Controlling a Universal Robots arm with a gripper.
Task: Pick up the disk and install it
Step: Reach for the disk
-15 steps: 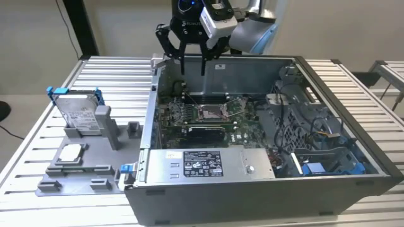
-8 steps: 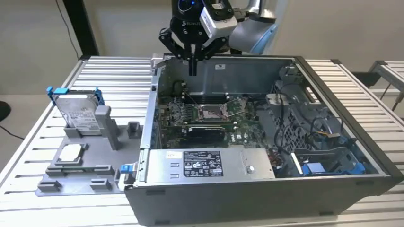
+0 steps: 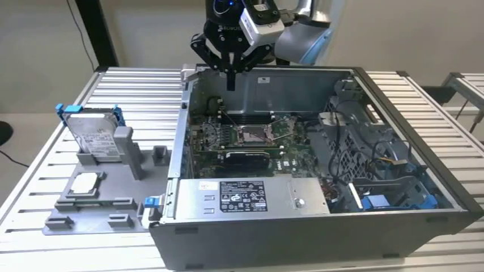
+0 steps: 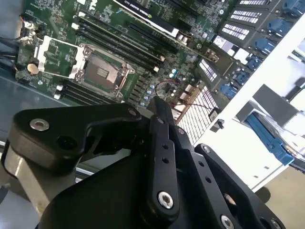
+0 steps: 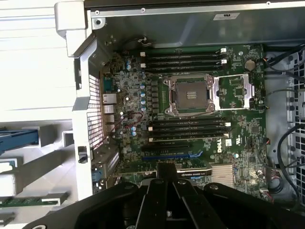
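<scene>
The gripper (image 3: pixel 230 85) hangs over the back wall of the open computer case (image 3: pixel 302 238). Its two black fingers are clenched tight together, and nothing is between them. In both wrist views the gripper (image 4: pixel 158 102) (image 5: pixel 167 166) points down at the green board (image 5: pixel 143 95) inside the case.

In the exterior view, the green board (image 3: pixel 226 136) lies at six o'clock from the gripper. A square metal socket (image 3: pixel 253 134) sits in the middle of it. Further along at six o'clock, a long grey box (image 3: pixel 250 198) with a black label lies by the near wall.

The disk (image 3: pixel 94 133) is at about eight o'clock from the gripper, well apart from it and outside the case. It stands upright in a grey holder (image 3: pixel 98 198) on the slatted table (image 3: pixel 136 85). It has a white label and a blue frame. A small silver chip (image 3: pixel 83 181) lies flat on the holder at six o'clock from the disk.

In the first wrist view, a blue bar (image 5: pixel 16 137) outside the case may be the disk's frame, but I cannot be sure.
</scene>
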